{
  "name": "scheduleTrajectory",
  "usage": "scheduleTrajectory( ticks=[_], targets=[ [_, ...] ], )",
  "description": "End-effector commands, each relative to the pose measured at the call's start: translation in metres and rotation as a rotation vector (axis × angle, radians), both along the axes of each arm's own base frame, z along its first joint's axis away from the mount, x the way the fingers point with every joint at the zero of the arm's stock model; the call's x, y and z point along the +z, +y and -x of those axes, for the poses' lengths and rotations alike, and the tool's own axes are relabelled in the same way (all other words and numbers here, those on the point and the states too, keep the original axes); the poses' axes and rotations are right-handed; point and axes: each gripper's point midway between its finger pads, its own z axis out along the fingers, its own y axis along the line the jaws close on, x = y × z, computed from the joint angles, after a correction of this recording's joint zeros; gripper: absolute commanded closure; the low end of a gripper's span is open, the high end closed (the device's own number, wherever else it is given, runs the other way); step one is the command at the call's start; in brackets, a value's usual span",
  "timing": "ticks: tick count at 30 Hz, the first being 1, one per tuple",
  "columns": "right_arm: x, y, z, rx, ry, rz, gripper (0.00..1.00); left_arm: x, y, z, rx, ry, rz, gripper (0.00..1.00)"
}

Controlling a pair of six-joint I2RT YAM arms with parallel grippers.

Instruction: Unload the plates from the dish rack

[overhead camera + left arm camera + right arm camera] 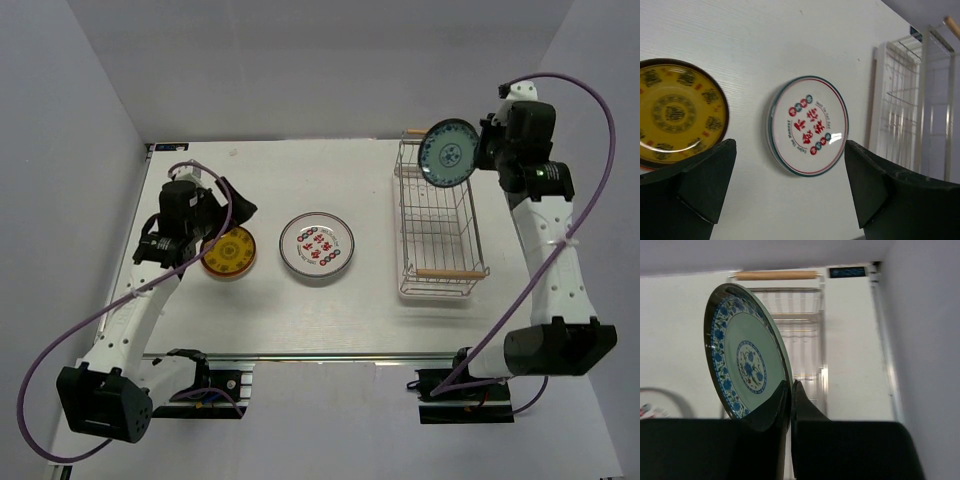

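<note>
Left pincer [790, 165] hangs above a white table [300, 320] between grey walls [300, 70].

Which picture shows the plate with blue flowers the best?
The right wrist view: the blue-flowered plate looks big and clear, pinched at its rim by the right hand. The top view shows it small, held over the rack. The left wrist view misses it.

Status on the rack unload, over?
Left gripper open, empty, by the yellow-faced plate. Right gripper shut on the blue-patterned plate, tilted, above the dish rack's far end. Rack looks empty; white plate on table; nothing blocking.
</note>
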Motion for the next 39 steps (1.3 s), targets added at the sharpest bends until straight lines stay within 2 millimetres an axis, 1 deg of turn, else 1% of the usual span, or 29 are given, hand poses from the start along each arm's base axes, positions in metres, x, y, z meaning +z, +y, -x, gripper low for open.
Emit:
scheduleTrajectory(
  ticks=[1, 2, 3, 4, 5, 6, 7, 8, 10, 11, 12, 13, 14, 16, 17, 18, 19, 20, 21, 23, 24, 26, 29, 30, 34, 35, 36, 37, 39],
  targets=[
    [-0.014, 0.065, 0.016, 0.280, 0.039, -0.214, 1.00, 0.024, -0.034, 0.002, -0.199, -0.079, 0.080, 0.02],
    [-0.013, 0.077, 0.020, 0.333, 0.030, -0.253, 1.00, 0.024, -0.039, 0.003, -0.229, -0.080, 0.092, 0.02],
    [-0.018, 0.100, 0.035, 0.427, 0.058, -0.348, 1.00, 0.028, -0.048, 0.004, -0.286, -0.099, 0.121, 0.02],
    [-0.020, 0.114, 0.041, 0.481, 0.064, -0.397, 1.00, 0.028, -0.052, 0.006, -0.310, -0.102, 0.136, 0.02],
    [-0.015, 0.130, 0.046, 0.553, 0.048, -0.439, 1.00, 0.031, -0.056, 0.006, -0.333, -0.118, 0.148, 0.02],
    [-0.022, 0.150, 0.061, 0.651, 0.091, -0.502, 1.00, 0.032, -0.066, 0.011, -0.387, -0.132, 0.171, 0.02],
    [-0.024, 0.160, 0.066, 0.684, 0.108, -0.519, 1.00, 0.033, -0.068, 0.012, -0.404, -0.137, 0.179, 0.02],
    [-0.027, 0.165, 0.067, 0.675, 0.128, -0.536, 1.00, 0.034, -0.070, 0.013, -0.420, -0.144, 0.184, 0.02],
    [-0.040, 0.185, 0.072, 0.694, 0.175, -0.561, 1.00, 0.035, -0.078, 0.018, -0.461, -0.161, 0.206, 0.02],
    [-0.044, 0.190, 0.074, 0.708, 0.195, -0.568, 1.00, 0.035, -0.082, 0.021, -0.481, -0.164, 0.212, 0.02],
    [-0.052, 0.206, 0.078, 0.750, 0.238, -0.587, 1.00, 0.031, -0.086, 0.022, -0.500, -0.166, 0.218, 0.02],
    [-0.054, 0.212, 0.079, 0.768, 0.255, -0.595, 1.00, 0.028, -0.087, 0.023, -0.500, -0.158, 0.221, 0.02],
    [-0.063, 0.219, 0.078, 0.780, 0.290, -0.603, 1.00, 0.023, -0.089, 0.024, -0.507, -0.145, 0.220, 0.02],
    [-0.064, 0.241, 0.083, 0.834, 0.317, -0.611, 1.00, 0.013, -0.092, 0.024, -0.513, -0.114, 0.216, 0.02],
    [-0.073, 0.248, 0.081, 0.843, 0.345, -0.616, 1.00, 0.009, -0.095, 0.025, -0.522, -0.100, 0.217, 0.02],
    [-0.075, 0.263, 0.088, 0.883, 0.365, -0.617, 1.00, 0.006, -0.095, 0.025, -0.519, -0.096, 0.215, 0.02],
    [-0.074, 0.269, 0.088, 0.902, 0.368, -0.615, 1.00, 0.003, -0.098, 0.028, -0.527, -0.091, 0.217, 0.02],
    [-0.082, 0.276, 0.086, 0.903, 0.399, -0.621, 1.00, 0.000, -0.099, 0.030, -0.529, -0.085, 0.214, 0.02],
    [-0.084, 0.285, 0.089, 0.922, 0.409, -0.621, 1.00, -0.002, -0.097, 0.030, -0.520, -0.084, 0.204, 0.02],
    [-0.090, 0.293, 0.089, 0.932, 0.432, -0.626, 1.00, -0.011, -0.094, 0.031, -0.493, -0.064, 0.181, 0.05],
    [-0.090, 0.301, 0.094, 0.952, 0.439, -0.627, 1.00, -0.014, -0.092, 0.032, -0.486, -0.058, 0.173, 0.08],
    [-0.090, 0.309, 0.093, 0.980, 0.439, -0.638, 1.00, -0.020, -0.092, 0.034, -0.483, -0.044, 0.172, 0.14],
    [-0.090, 0.323, 0.098, 1.014, 0.448, -0.631, 1.00, -0.027, -0.089, 0.037, -0.474, -0.019, 0.166, 0.41],
    [-0.092, 0.324, 0.098, 1.011, 0.453, -0.629, 1.00, -0.029, -0.088, 0.037, -0.463, -0.012, 0.162, 0.57],
    [-0.095, 0.332, 0.097, 1.013, 0.458, -0.625, 1.00, -0.027, -0.085, 0.041, -0.445, -0.030, 0.152, 0.76],
    [-0.093, 0.334, 0.099, 1.022, 0.456, -0.624, 1.00, -0.026, -0.085, 0.042, -0.446, -0.036, 0.153, 0.76],
    [-0.094, 0.337, 0.099, 1.028, 0.456, -0.621, 1.00, -0.025, -0.086, 0.043, -0.448, -0.040, 0.157, 0.83],
    [-0.094, 0.338, 0.099, 1.028, 0.461, -0.621, 1.00, -0.024, -0.085, 0.043, -0.446, -0.041, 0.158, 1.00],
    [-0.095, 0.339, 0.100, 1.027, 0.469, -0.615, 1.00, -0.024, -0.083, 0.044, -0.433, -0.033, 0.155, 1.00]
  ],
)
